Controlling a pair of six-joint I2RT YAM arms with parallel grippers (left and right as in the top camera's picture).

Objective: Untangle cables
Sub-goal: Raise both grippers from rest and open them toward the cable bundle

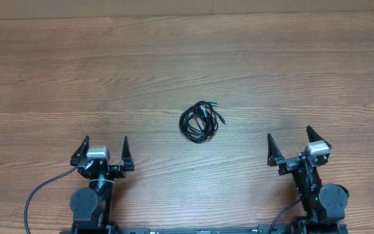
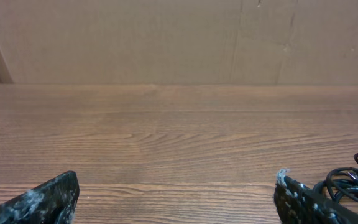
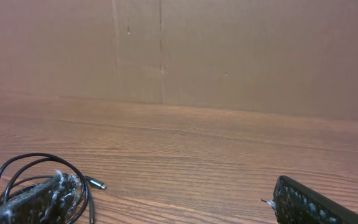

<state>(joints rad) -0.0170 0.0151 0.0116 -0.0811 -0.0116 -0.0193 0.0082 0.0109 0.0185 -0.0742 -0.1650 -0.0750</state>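
Mid-table on overhead: cables (image 1: 200, 121) sit as one small coiled bundle on the wooden table (image 1: 76, 65), well apart from both arms. Left gripper (image 1: 104, 140) and right gripper (image 1: 289, 134) are both spread wide, holding nothing. Left wrist: bundle shows behind the finger (image 2: 303, 202) at lower right of frame. Right wrist: bundle behind the lower-left finger (image 3: 36, 199), one plug end (image 3: 98, 185) lying free on the wood.

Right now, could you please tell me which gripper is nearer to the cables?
The right gripper, only slightly. It sits open to the right of the cables, a little nearer the robot; the left gripper sits open on their other side, similarly set back.
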